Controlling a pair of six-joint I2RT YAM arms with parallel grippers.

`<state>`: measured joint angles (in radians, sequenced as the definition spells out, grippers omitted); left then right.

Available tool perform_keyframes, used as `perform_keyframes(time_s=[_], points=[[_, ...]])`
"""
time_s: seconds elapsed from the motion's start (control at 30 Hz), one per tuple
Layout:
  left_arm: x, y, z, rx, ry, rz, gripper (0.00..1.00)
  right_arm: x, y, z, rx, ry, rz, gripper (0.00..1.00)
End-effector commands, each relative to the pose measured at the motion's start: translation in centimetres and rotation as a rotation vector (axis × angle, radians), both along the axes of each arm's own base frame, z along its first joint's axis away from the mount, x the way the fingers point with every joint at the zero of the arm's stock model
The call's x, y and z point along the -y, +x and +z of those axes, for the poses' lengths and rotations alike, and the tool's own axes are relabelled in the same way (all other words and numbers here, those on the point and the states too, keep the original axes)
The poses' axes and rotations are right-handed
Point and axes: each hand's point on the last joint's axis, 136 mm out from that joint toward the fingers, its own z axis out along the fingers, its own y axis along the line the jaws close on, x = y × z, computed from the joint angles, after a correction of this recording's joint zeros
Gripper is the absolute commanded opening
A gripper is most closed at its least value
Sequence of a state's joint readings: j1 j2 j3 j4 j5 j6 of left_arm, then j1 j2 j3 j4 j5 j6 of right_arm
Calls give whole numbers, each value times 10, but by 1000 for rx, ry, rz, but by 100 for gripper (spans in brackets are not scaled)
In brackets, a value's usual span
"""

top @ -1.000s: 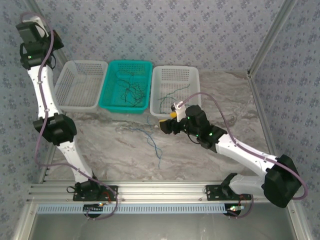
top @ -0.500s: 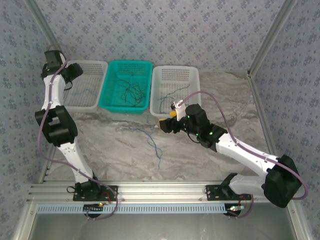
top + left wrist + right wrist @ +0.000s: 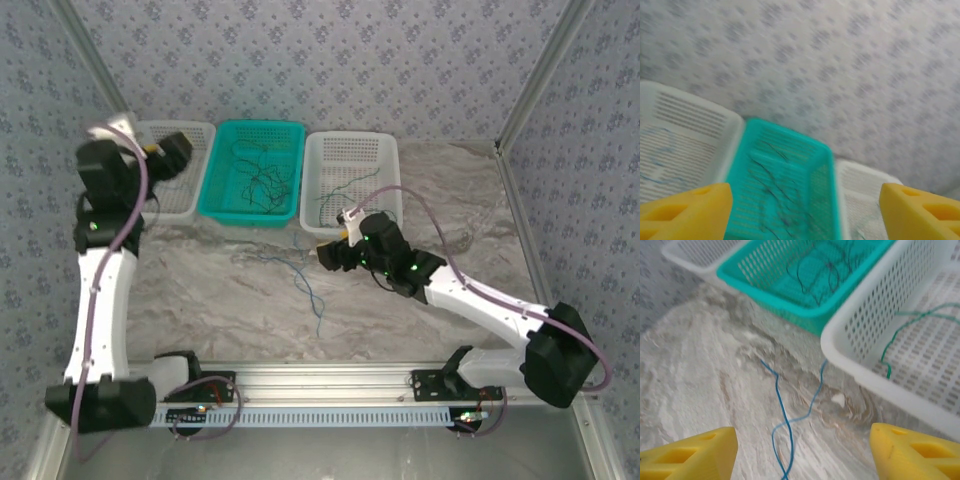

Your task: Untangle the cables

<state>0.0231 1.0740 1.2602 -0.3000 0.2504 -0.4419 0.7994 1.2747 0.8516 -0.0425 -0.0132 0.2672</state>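
Note:
A tangle of dark cables (image 3: 262, 180) lies in the teal basket (image 3: 222, 200), and the right wrist view shows those dark cables (image 3: 820, 270) too. On the table, a blue cable (image 3: 305, 285) snakes from the baskets toward the near edge. A green cable (image 3: 345, 190) rests in the right white basket (image 3: 385, 150). My right gripper (image 3: 330, 255) hovers open well above the table near the blue cable (image 3: 782, 415), its yellow fingers (image 3: 690, 455) spread wide on either side. My left gripper (image 3: 170, 150) hangs open and empty over the left white basket (image 3: 190, 130), facing the teal basket (image 3: 830, 165).
The three baskets stand side by side against the back wall. In the left wrist view a faint blue strand (image 3: 655, 175) shows in the left white basket (image 3: 730, 125). Metal frame posts (image 3: 530, 90) rise at the back corners. Marble table (image 3: 200, 300) stretches in front of the baskets.
The left arm has swung down from the back-left corner to above the left white basket, and its gripper has opened. The right gripper has stayed in place.

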Motion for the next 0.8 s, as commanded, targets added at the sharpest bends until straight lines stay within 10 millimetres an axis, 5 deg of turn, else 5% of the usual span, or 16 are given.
perform_keyframes(time_s=[0.0, 0.17, 0.4, 0.57, 0.77], points=[[40, -23, -42, -48, 27, -112, 84, -4, -7, -35, -110, -134, -30, 70], [90, -71, -96, -109, 105, -294, 90, -34, -26, -78, -172, -242, 34, 69], [109, -98, -174, -336, 49, -287, 88, -40, -33, -132, -245, -370, -11, 60], [127, -102, -250, -520, -149, -240, 77, -32, -34, -131, -270, -324, -31, 57], [170, -107, -301, -607, -58, -312, 65, -12, -24, -126, -272, -322, -99, 59]])
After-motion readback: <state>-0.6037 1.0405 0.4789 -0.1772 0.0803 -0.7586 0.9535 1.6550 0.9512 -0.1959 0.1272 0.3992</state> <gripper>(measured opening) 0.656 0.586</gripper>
